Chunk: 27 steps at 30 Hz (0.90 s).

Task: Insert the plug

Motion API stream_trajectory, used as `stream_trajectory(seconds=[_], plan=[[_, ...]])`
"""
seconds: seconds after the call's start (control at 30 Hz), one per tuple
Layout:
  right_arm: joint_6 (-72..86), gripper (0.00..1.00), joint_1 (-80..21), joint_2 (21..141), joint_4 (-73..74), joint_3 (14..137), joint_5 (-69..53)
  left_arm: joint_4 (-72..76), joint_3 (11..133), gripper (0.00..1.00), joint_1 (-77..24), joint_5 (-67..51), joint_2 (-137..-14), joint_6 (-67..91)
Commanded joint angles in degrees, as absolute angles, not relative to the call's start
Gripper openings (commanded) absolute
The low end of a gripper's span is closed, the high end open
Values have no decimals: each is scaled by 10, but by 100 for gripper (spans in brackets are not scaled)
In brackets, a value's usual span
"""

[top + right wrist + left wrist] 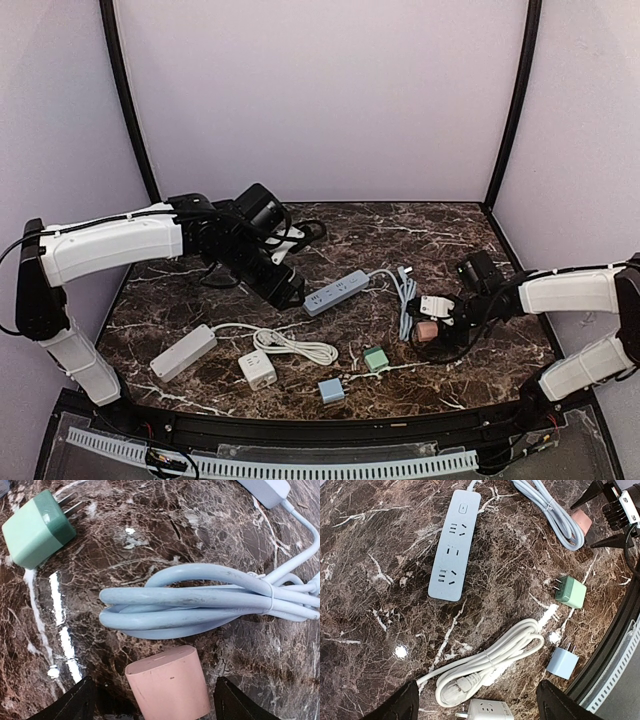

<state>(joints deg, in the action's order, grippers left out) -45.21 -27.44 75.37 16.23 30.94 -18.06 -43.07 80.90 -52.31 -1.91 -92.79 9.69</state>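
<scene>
A pale blue power strip (336,293) lies at mid-table, sockets up; it also shows in the left wrist view (454,545). A pink plug (427,331) lies right of it beside the strip's bundled blue cable (200,605). My right gripper (437,320) is open and straddles the pink plug (169,690), with a gap on each side of it. My left gripper (285,290) is open and empty, hovering just left of the strip. Between its fingers (395,705) I see a coiled white cable (485,662).
A green plug (375,358) and a light blue plug (331,390) lie near the front edge. A white cube adapter (257,369) and a white power strip (183,353) lie front left. Purple walls enclose the table.
</scene>
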Motion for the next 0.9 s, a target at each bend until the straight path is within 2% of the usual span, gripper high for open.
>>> stream_trajectory(seconds=[0.0, 0.13, 0.4, 0.67, 0.73, 0.83, 0.87], plan=[[-427, 77, -277, 770, 133, 302, -154, -427, 790, 82, -526, -18, -902, 98], [-406, 68, -278, 774, 137, 308, -143, -421, 783, 82, -526, -18, -899, 98], [-353, 59, -279, 727, 149, 288, -176, -410, 771, 82, -526, -19, -899, 103], [-351, 42, -283, 698, 194, 290, -175, -415, 792, 82, -526, -25, -921, 95], [-351, 48, -283, 695, 192, 288, -169, -416, 798, 82, -526, -25, -925, 94], [-351, 71, -283, 689, 170, 275, -144, -417, 802, 81, -526, -27, -929, 97], [-353, 76, -283, 690, 163, 272, -136, -417, 804, 81, -526, -26, -930, 98]])
